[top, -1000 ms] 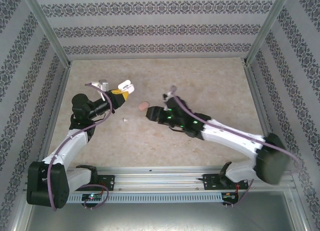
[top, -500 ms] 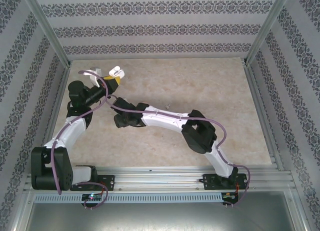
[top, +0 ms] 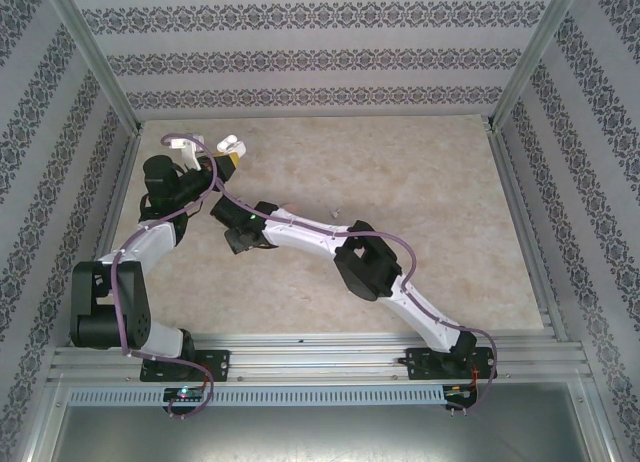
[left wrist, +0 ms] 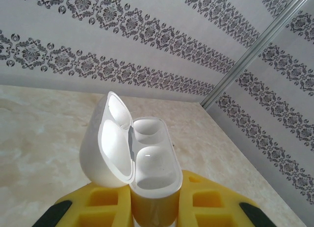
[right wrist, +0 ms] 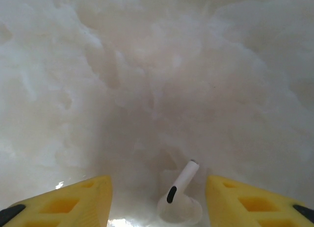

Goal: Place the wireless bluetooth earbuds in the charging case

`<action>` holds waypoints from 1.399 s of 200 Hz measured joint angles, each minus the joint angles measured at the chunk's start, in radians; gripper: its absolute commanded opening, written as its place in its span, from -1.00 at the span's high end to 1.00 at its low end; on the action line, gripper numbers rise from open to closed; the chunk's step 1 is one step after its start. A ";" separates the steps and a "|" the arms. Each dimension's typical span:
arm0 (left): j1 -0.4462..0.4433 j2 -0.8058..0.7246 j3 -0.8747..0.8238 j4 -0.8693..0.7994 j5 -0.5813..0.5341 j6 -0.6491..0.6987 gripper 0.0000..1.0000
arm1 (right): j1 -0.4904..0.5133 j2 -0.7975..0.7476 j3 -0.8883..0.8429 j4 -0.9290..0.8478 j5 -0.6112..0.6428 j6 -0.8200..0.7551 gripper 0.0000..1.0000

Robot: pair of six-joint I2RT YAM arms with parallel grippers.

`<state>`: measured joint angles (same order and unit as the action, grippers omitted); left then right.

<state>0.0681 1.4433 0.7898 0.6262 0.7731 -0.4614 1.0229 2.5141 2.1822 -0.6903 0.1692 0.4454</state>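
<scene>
My left jaws are clenched on the charging case (left wrist: pixel 153 170), pinching its white body upright between my yellow fingers (left wrist: pixel 100 205). The lid (left wrist: pixel 109 138) stands open, tipped toward ten o'clock of the body, and two rounded wells show in the top. Seen from above, I hold the case at about ten o'clock of the counter (top: pixel 420 182), near the far left corner, with the patterned walls (top: pixel 300 57) behind it.

My right arm (top: pixel 310 234) reaches across the counter toward nine o'clock, and its wrist ends just beside my left arm (top: pixel 150 244). My right jaws are released and sit low over the counter. In the wrist view one yellow finger is at seven o'clock and the other at five o'clock. Between them, at six o'clock, a white earbud (right wrist: pixel 179 200) lies on the counter, its bulb nearest the camera and its stem pointing to one o'clock, with a dark mark on the stem. It touches neither finger and lies closer to the five o'clock one.
</scene>
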 measured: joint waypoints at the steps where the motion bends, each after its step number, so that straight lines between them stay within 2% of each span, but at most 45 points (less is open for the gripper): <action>1: 0.000 0.000 0.000 0.000 0.000 0.000 0.89 | 0.000 0.001 0.000 -0.001 0.000 -0.001 0.02; 30: 0.000 0.002 0.000 0.005 0.003 0.001 0.90 | 0.000 0.001 -0.009 -0.030 0.001 -0.005 0.18; 65: 0.000 0.004 0.000 0.029 0.020 -0.004 0.91 | 0.000 -0.079 -0.170 0.050 0.008 0.005 0.46; 122: -0.001 0.009 -0.002 0.087 0.062 -0.042 0.92 | 0.000 -0.219 -0.419 0.165 0.010 0.029 0.55; 144: -0.002 0.009 -0.031 0.142 0.087 -0.061 0.92 | -0.012 -0.327 -0.595 0.219 -0.005 0.051 0.55; 172: -0.003 0.009 -0.093 0.206 0.116 -0.091 0.92 | -0.069 -0.501 -0.863 0.299 -0.082 0.096 0.55; 205: -0.026 0.009 -0.132 0.252 0.144 -0.104 0.92 | -0.159 -0.645 -1.058 0.327 -0.184 0.128 0.53; 248: -0.089 0.008 -0.149 0.254 0.155 -0.091 0.92 | -0.231 -0.730 -1.143 0.247 -0.316 0.124 0.48; 280: -0.135 0.005 -0.163 0.252 0.163 -0.071 0.92 | -0.316 -0.738 -1.158 0.214 -0.488 0.117 0.38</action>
<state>-0.0673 1.4487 0.6266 0.8783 0.9356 -0.5327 0.7071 1.7763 1.0241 -0.4759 -0.3191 0.5621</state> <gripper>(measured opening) 0.119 0.293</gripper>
